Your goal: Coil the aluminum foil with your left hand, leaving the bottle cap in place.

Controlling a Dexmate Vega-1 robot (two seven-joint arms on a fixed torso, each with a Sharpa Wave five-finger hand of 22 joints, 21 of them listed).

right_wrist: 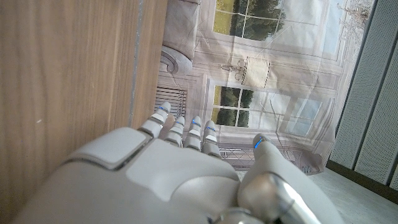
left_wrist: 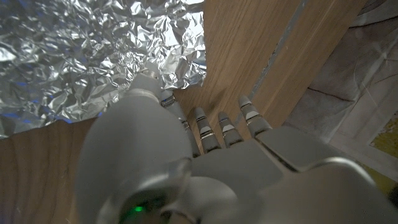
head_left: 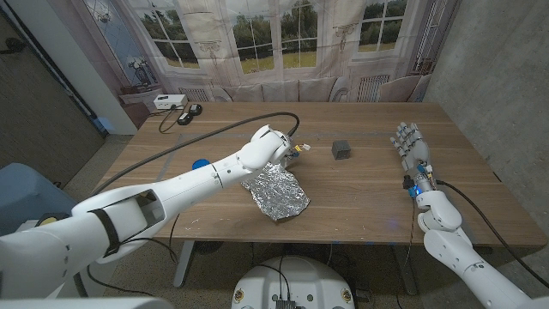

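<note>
The wooden table (head_left: 360,202) has bare room right of the crumpled aluminum foil (head_left: 276,192), which lies near its front edge. The left hand (head_left: 273,146) rests at the foil's far edge, fingers extended, holding nothing; the right hand (head_left: 413,148) is open near the right edge. A blue bottle cap (head_left: 200,163) sits left of the foil, a small dark cube (head_left: 342,149) behind it.

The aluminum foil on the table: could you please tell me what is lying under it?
The aluminum foil lies crumpled on the wooden table; only bare wood shows around its edges. Anything beneath the sheet is covered. The left hand is at its far edge.
</note>
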